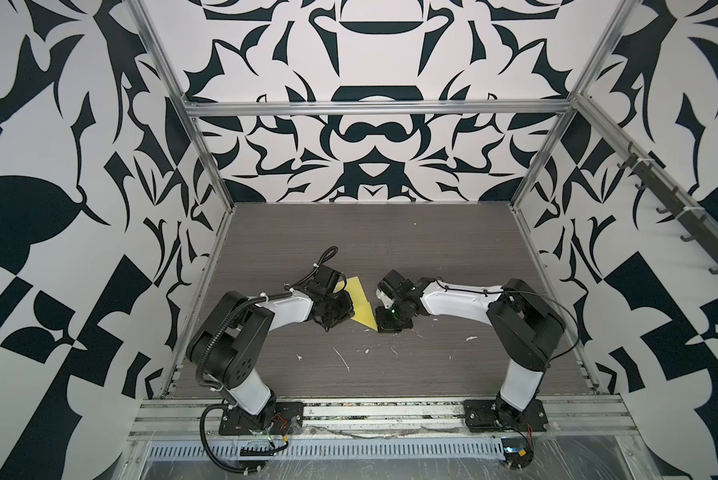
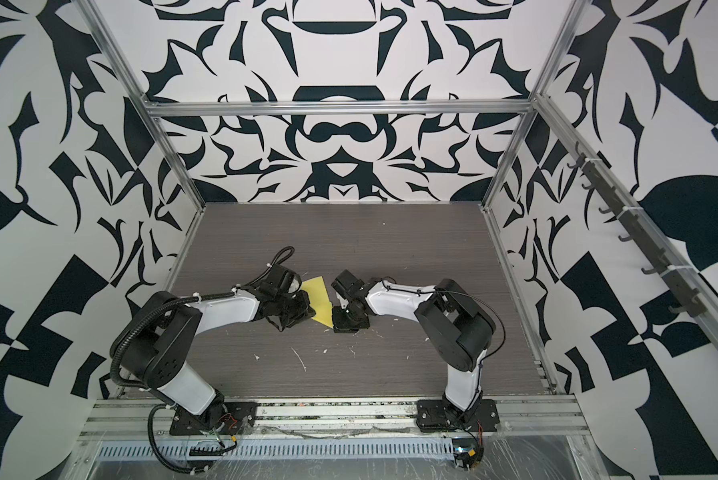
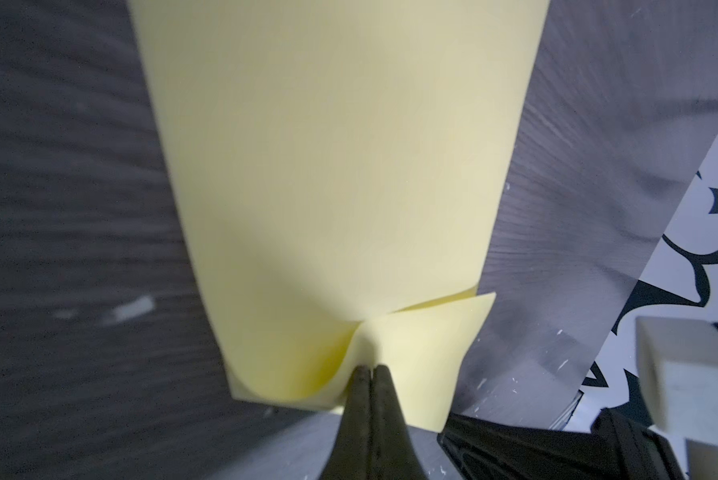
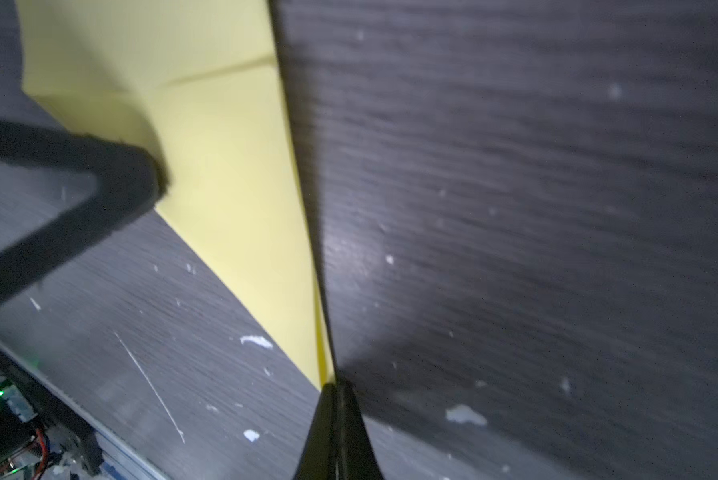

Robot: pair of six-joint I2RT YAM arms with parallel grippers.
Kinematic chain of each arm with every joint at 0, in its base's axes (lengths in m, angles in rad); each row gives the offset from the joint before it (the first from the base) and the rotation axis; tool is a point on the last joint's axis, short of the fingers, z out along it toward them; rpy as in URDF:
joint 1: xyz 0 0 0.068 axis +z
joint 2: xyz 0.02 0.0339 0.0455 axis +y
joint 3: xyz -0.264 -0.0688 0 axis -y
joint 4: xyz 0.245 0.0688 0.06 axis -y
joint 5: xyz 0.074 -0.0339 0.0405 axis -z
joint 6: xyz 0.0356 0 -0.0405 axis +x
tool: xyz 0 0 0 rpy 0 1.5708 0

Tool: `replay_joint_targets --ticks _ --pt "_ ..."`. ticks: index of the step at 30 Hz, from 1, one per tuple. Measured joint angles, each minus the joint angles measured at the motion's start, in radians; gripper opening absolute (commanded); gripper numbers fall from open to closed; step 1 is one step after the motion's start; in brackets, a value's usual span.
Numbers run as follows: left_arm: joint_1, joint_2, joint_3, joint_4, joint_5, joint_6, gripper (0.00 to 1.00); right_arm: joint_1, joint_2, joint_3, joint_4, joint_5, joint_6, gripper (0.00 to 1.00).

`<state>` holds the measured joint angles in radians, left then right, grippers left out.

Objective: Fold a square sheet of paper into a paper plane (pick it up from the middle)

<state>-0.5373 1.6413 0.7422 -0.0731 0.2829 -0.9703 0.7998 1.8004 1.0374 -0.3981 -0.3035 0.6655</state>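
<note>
**Held by the left pincer**

We have the left pincer closed tight on a curled edge of the square sheet of paper, which fans out ahead of its tips above the counter. The right pincer is shut too, with the sheet's narrow point right at its tips. We judge the left pincer's hold is meant to keep the thin paper still, so a crease can be set without it slipping.
</note>
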Motion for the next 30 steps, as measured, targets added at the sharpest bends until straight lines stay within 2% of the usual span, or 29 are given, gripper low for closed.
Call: replay_joint_targets --ticks 5,11,17,23,30 --pt "-0.002 0.000 0.005 -0.008 -0.005 0.002 0.00 -0.002 -0.061 -0.046 -0.019 0.012 -0.018 0.07" --pt "-0.003 0.000 0.006 -0.011 -0.007 0.002 0.00 -0.002 -0.118 -0.022 0.034 0.008 -0.018 0.06" --pt "-0.003 0.002 0.012 -0.018 -0.007 0.002 0.00 -0.002 -0.020 0.076 0.097 -0.003 0.002 0.03" --pt "-0.003 0.002 0.012 -0.019 -0.007 0.002 0.00 -0.002 0.074 0.107 0.103 -0.010 0.025 0.02" --pt "-0.004 0.002 0.012 -0.019 -0.008 0.001 0.00 -0.002 0.108 0.119 0.086 -0.018 0.031 0.02"
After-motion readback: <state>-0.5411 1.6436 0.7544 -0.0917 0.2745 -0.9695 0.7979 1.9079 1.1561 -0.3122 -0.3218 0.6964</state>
